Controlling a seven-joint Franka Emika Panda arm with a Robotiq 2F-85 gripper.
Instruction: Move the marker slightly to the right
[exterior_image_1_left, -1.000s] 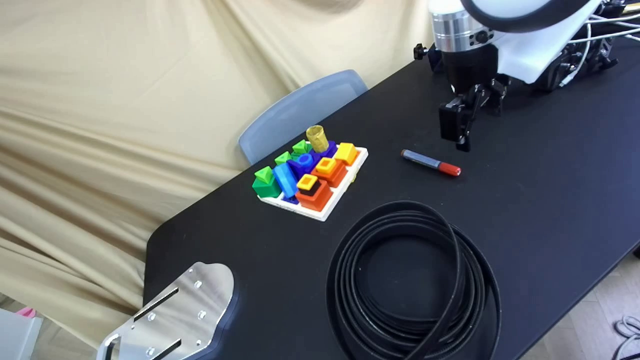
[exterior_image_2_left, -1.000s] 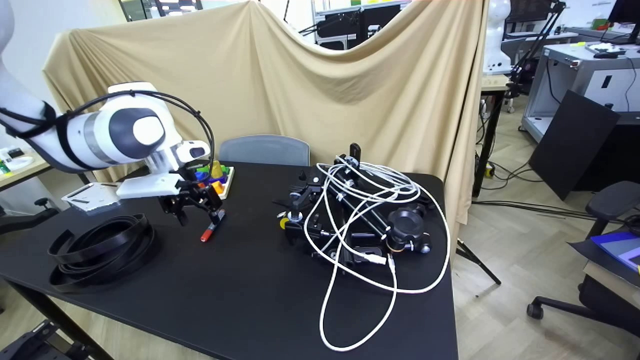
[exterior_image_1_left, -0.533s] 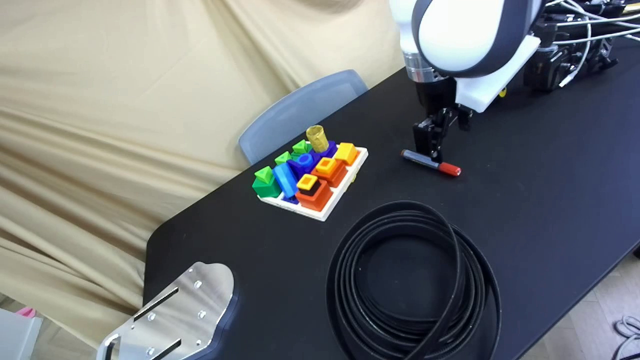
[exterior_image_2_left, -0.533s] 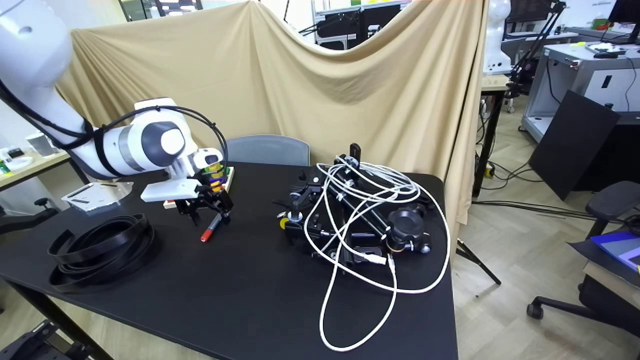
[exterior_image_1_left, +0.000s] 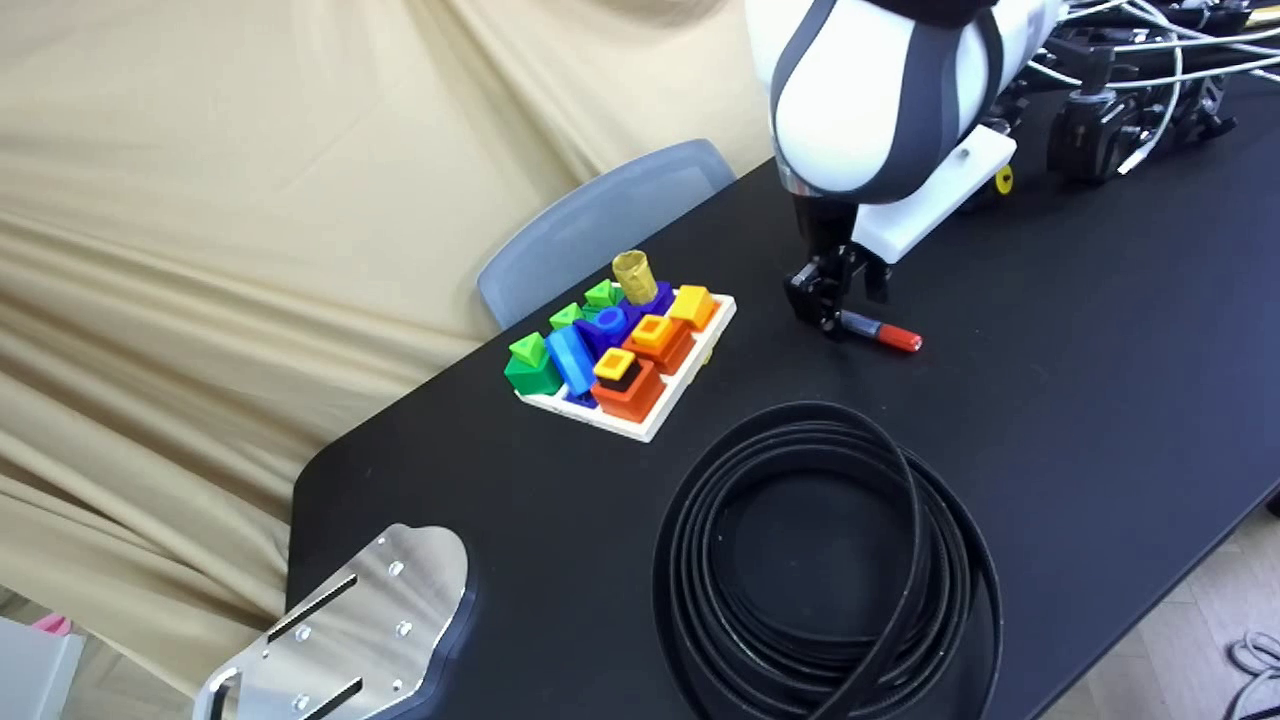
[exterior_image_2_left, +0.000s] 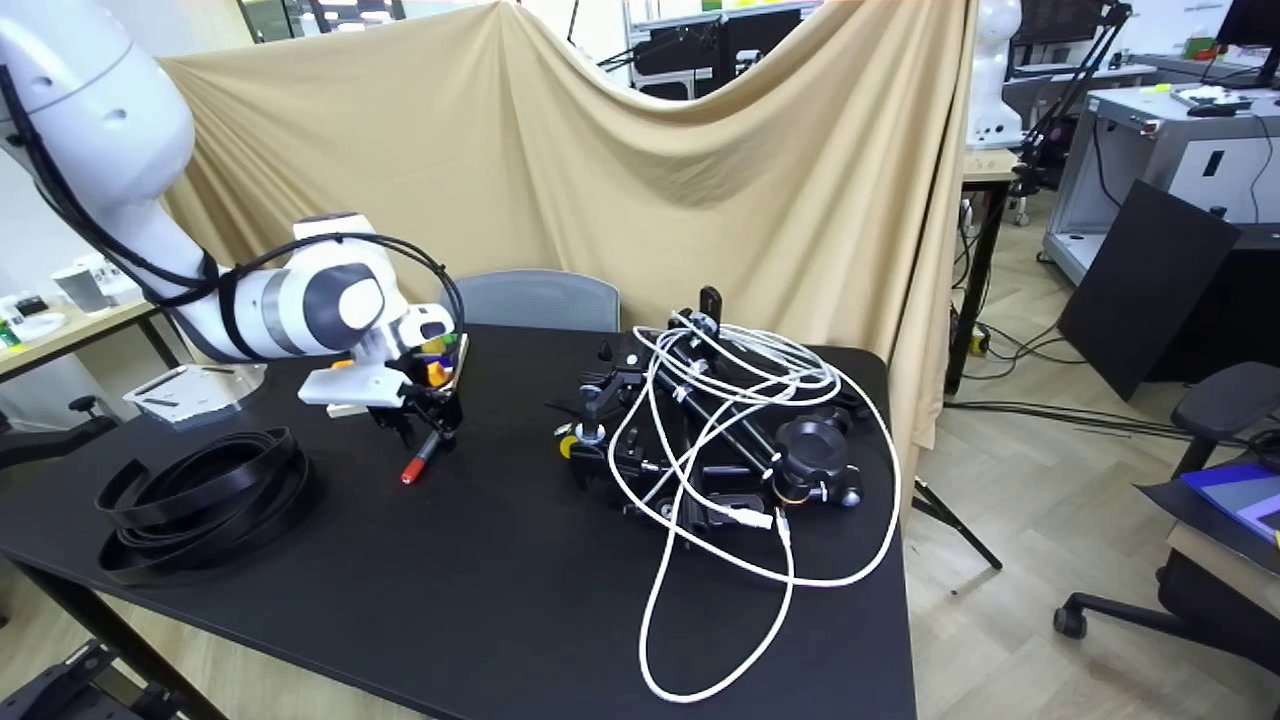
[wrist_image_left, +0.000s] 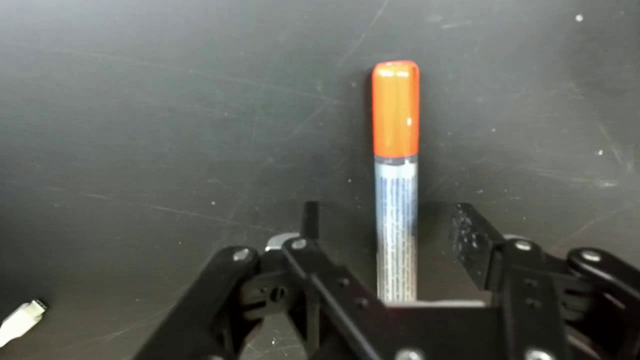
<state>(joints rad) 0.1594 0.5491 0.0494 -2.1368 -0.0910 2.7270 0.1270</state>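
The marker has a red-orange cap and a grey-white labelled barrel. It lies on the black table in both exterior views, as the marker (exterior_image_1_left: 882, 331) and the marker (exterior_image_2_left: 421, 459), with its tail end hidden behind my gripper. My gripper (exterior_image_1_left: 854, 308) is low over the barrel; it also shows in an exterior view (exterior_image_2_left: 425, 430). In the wrist view the marker (wrist_image_left: 396, 182) points cap-up, and its barrel runs between the two fingers of my open gripper (wrist_image_left: 387, 212). There is a gap on each side, so neither finger touches it.
A white board (exterior_image_1_left: 690, 378) with coloured shape blocks stands beside the gripper. A coil of black strap (exterior_image_1_left: 690, 560) lies near the marker. A slotted metal plate (exterior_image_1_left: 350, 620) is at the table's end. Black stand hardware (exterior_image_2_left: 715, 470) with white cables (exterior_image_2_left: 770, 575) lies farther off.
My gripper has come down and across, from beside the marker to over its barrel, leftward in an exterior view. The marker has not moved, and the fingers stay open.
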